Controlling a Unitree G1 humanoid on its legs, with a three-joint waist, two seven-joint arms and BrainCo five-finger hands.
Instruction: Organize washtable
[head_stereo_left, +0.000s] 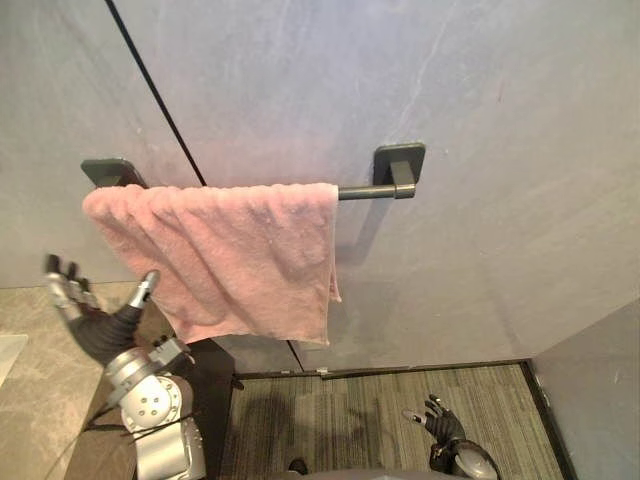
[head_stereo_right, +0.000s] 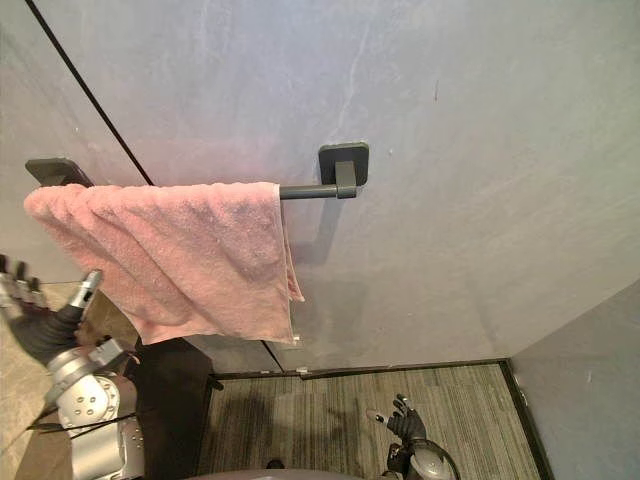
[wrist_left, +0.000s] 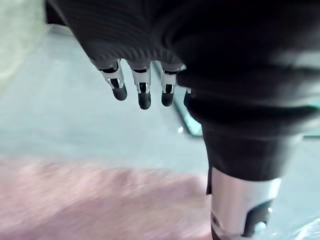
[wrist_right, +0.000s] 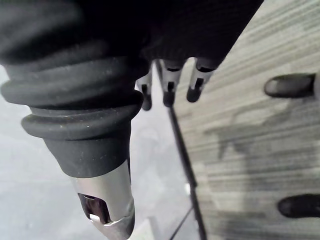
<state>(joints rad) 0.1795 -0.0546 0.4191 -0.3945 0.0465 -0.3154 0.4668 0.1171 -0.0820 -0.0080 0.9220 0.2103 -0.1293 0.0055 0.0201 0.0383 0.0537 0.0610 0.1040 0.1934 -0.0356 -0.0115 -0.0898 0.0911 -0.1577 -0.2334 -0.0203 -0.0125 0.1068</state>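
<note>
left eye view. a pink towel (head_stereo_left: 230, 255) hangs over the dark wall bar (head_stereo_left: 372, 190), bunched toward the bar's left end, its lower edge slanting down to the right. at lower left the left hand (head_stereo_left: 70, 292) is raised, fingers straight and released, its thumb just beside the towel's lower left edge; contact cannot be told. at lower right the right hand (head_stereo_left: 441, 421) hangs over the striped floor (head_stereo_left: 350, 410), fingers loosely spread, grasping nothing. a pale counter (head_stereo_left: 35, 420) fills the lower left corner.

right eye view. same layout; the towel covers the left part of the bar, and the right end is bare.

left wrist view. fingers (wrist_left: 144, 96) extended and empty, pink cloth across the lower frame beyond them.

right wrist view. fingers (wrist_right: 169, 86) relaxed, empty, above the floor.

progress, judged: the hanging step looks done; squaring the towel may remain. most of the counter lies outside the frames, so what is left there cannot be told.
</note>
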